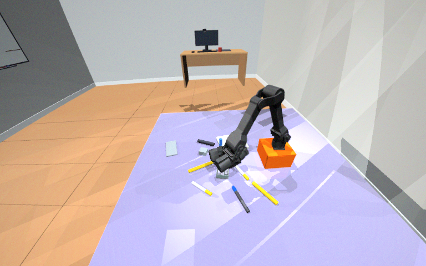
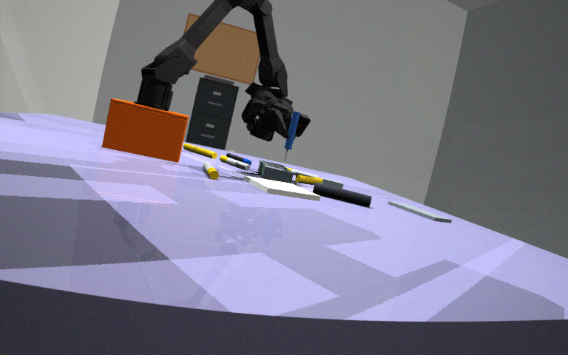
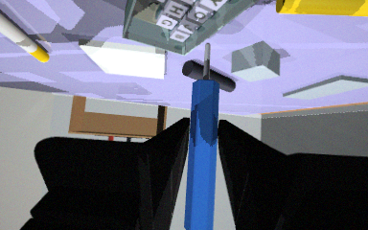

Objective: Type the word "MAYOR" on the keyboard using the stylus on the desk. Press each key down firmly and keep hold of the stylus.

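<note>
The blue stylus (image 1: 220, 142) (image 2: 294, 123) (image 3: 203, 192) is in my gripper (image 2: 291, 128) (image 3: 203, 125), which is shut on its body. Its thin metal tip points down in the exterior view, with a visible gap above the keyboard. The keyboard (image 1: 222, 176) (image 2: 275, 171) (image 3: 153, 39) is a small grey-green block with white letter keys. My gripper hides part of it in the top view. In the wrist view its keys are cut by the top edge, and the tip shows just beyond its near corner, over no key. Which key is closest is unclear.
A white slab (image 2: 282, 188) (image 3: 136, 62), a black cylinder (image 1: 206, 142) (image 2: 341, 194) and a grey block (image 1: 203, 151) (image 3: 255, 64) lie near the keyboard. Several markers surround it, including a yellow one (image 1: 199, 167) (image 3: 326, 7). A flat grey plate (image 1: 171, 148) lies farther out. The orange base box (image 1: 276, 159) supports the arm.
</note>
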Available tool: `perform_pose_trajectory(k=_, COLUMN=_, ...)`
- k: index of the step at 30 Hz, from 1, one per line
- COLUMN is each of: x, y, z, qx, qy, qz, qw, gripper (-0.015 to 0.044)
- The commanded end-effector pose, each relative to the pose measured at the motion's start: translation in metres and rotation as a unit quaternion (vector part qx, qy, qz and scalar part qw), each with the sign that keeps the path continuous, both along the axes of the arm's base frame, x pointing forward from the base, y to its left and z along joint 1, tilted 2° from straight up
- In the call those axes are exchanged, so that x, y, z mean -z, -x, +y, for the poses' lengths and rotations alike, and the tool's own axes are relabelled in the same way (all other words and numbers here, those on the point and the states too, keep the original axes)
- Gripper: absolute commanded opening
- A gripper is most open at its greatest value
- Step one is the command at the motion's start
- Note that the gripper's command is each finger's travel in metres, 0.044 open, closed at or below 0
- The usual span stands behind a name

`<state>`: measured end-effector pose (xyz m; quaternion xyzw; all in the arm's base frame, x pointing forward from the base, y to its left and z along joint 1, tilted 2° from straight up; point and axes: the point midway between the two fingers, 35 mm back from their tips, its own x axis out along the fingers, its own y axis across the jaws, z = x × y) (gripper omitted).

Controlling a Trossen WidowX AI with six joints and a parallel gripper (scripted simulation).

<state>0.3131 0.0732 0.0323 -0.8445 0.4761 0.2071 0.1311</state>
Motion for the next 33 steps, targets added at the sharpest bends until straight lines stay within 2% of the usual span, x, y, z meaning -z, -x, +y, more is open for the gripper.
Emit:
perform_pose_trajectory(k=1, x=-0.004, y=-0.002, z=0.001, qx=0.000, qy=-0.001, qz=-0.005, qw=1.000, gripper=0.0081)
perform_pose_trajectory(k=5, x=0.000, y=0.000, z=0.000, qx=0.000, qy=0.000, qz=0.000, qw=1.000, gripper=0.0064)
perform_pose_trajectory(k=8, x=-0.002, y=0.000, z=-0.004, qx=0.000, qy=0.000, qz=-0.001, qw=1.000, gripper=0.0000)
perform_pose_trajectory(k=16, x=-0.005, y=-0.001, z=-0.018, qx=0.000, qy=0.000, qz=-0.006, qw=1.000, gripper=0.0000)
perform_pose_trajectory(k=26, x=0.014, y=-0.002, z=-0.018, qx=0.000, qy=-0.001, qz=-0.005, qw=1.000, gripper=0.0000)
perform_pose_trajectory(k=29, x=0.016, y=-0.002, z=-0.018, qx=0.000, qy=-0.001, qz=-0.005, qw=1.000, gripper=0.0079)
perform_pose_trajectory(k=33, x=0.017, y=-0.002, z=-0.018, qx=0.000, qy=-0.001, qz=-0.005, qw=1.000, gripper=0.0081)
